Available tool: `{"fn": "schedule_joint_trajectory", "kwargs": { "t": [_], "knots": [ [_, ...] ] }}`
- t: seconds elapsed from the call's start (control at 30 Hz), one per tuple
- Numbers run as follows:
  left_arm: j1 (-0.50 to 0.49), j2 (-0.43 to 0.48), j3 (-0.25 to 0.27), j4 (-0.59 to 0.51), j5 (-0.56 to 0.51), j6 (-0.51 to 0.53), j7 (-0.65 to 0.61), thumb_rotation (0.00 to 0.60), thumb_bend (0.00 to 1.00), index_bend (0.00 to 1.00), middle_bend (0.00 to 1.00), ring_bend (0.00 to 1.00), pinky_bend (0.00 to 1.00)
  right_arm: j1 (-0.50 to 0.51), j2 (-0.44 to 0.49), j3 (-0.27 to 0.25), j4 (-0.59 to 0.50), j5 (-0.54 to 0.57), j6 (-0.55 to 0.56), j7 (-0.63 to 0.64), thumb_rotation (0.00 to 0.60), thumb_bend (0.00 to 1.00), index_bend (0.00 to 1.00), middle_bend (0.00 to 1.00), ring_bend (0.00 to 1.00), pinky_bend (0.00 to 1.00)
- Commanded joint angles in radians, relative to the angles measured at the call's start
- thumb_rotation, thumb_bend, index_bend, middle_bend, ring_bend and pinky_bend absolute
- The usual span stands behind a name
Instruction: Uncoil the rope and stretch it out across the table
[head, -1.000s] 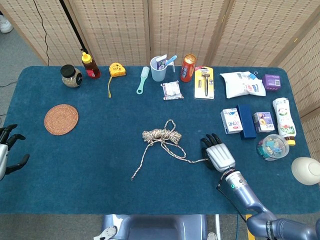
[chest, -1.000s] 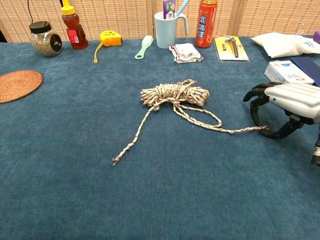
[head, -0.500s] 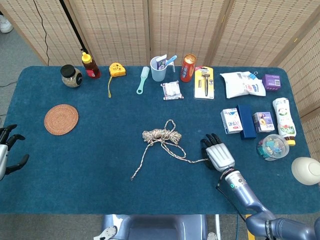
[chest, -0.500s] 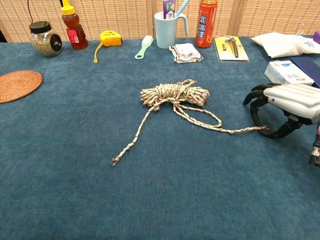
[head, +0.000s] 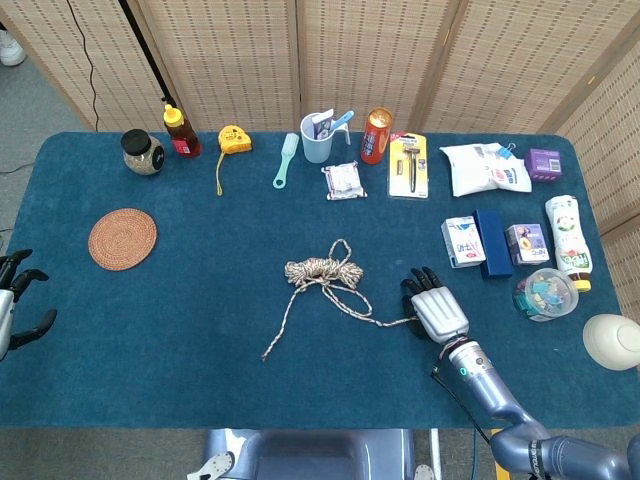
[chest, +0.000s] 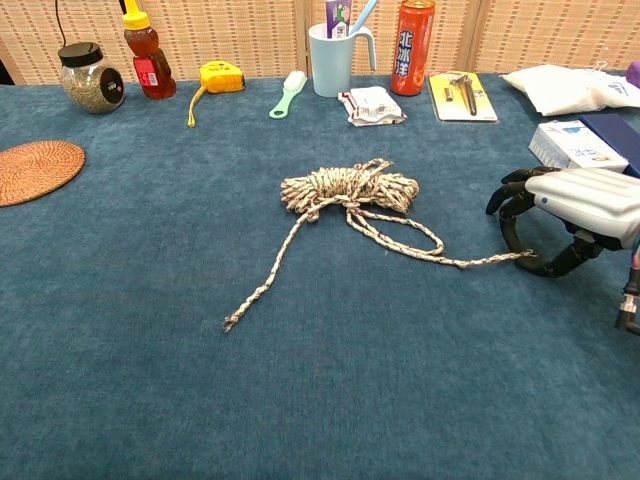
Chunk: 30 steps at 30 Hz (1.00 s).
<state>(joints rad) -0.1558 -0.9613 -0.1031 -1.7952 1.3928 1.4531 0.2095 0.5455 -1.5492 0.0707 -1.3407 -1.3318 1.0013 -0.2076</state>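
At the far left edge of the head view, the left hand (head: 18, 300) is being held above the left part of the desk (head: 180, 320), its dark fingers spread apart with nothing between them. A round woven coaster (head: 122, 238) is lying on the blue cloth in the left part of the frame. Along the upper edge, from left to right, a lidded jar (head: 142, 152), a honey bottle (head: 180, 132), a yellow tape measure (head: 234, 140), a green brush (head: 286, 160), a cup (head: 318, 138) with toothbrushes in it, a small wrapped packet (head: 344, 180), an orange can (head: 376, 136) and a packaged razor (head: 408, 166) are being shown, all well apart from the middle.

The rope (head: 322, 275) is lying near the centre of the frame, mostly bundled in a coil. One loose end is trailing toward the lower left; another strand is running right to the right hand (head: 432, 305). In the chest view that strand is ending at the curled fingertips (chest: 520, 245) of the hand, which is resting on the cloth; whether the end is being pinched cannot be told.

At the right side a white pouch (head: 484, 168), small boxes (head: 490, 242), a bottle (head: 568, 238), a clear round tub (head: 546, 294) and a white bowl (head: 612, 340) are crowded together just beyond the right hand.
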Motion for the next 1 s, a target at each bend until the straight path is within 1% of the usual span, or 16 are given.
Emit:
{"fn": "schedule_joint_trajectory", "kwargs": {
  "t": [0.03,0.43,0.63,0.8,0.87,0.93,1.0],
  "knots": [
    [0.000,0.000,0.000,0.000,0.000,0.000,0.000,0.519,0.25,0.36,0.16,0.16,0.16,-0.001,-0.002,0.000,0.002,0.001,-0.001,0.000,0.600,0.44,0.57,0.23,0.03,0.00],
    [-0.002,0.002,0.002,-0.001,0.005,-0.003,0.002,0.520,0.26,0.36,0.16,0.15,0.16,0.001,-0.005,0.006,0.005,0.001,0.001,0.003,0.600,0.51,0.62,0.28,0.07,0.00],
    [-0.020,0.001,0.008,0.001,0.026,-0.027,0.012,0.520,0.26,0.36,0.16,0.16,0.16,-0.004,0.004,0.009,-0.016,-0.005,0.017,0.006,0.600,0.52,0.63,0.29,0.08,0.00],
    [-0.054,-0.002,0.022,0.006,0.092,-0.064,0.021,0.520,0.26,0.37,0.16,0.16,0.16,-0.006,0.019,0.011,-0.047,-0.012,0.030,0.000,0.600,0.52,0.63,0.29,0.08,0.00],
    [-0.067,-0.003,0.028,0.011,0.118,-0.080,0.012,0.537,0.26,0.38,0.16,0.17,0.15,-0.007,0.022,0.011,-0.054,-0.014,0.032,-0.004,0.600,0.52,0.63,0.29,0.08,0.00],
    [-0.083,-0.009,0.033,0.020,0.145,-0.096,0.000,0.574,0.26,0.39,0.16,0.17,0.15,-0.008,0.024,0.011,-0.061,-0.014,0.034,-0.006,0.600,0.52,0.63,0.29,0.08,0.00],
    [-0.103,-0.013,0.039,0.034,0.171,-0.121,-0.013,0.596,0.26,0.40,0.17,0.17,0.15,-0.009,0.026,0.010,-0.068,-0.013,0.034,-0.008,0.600,0.52,0.63,0.29,0.08,0.00]
  ]
}}
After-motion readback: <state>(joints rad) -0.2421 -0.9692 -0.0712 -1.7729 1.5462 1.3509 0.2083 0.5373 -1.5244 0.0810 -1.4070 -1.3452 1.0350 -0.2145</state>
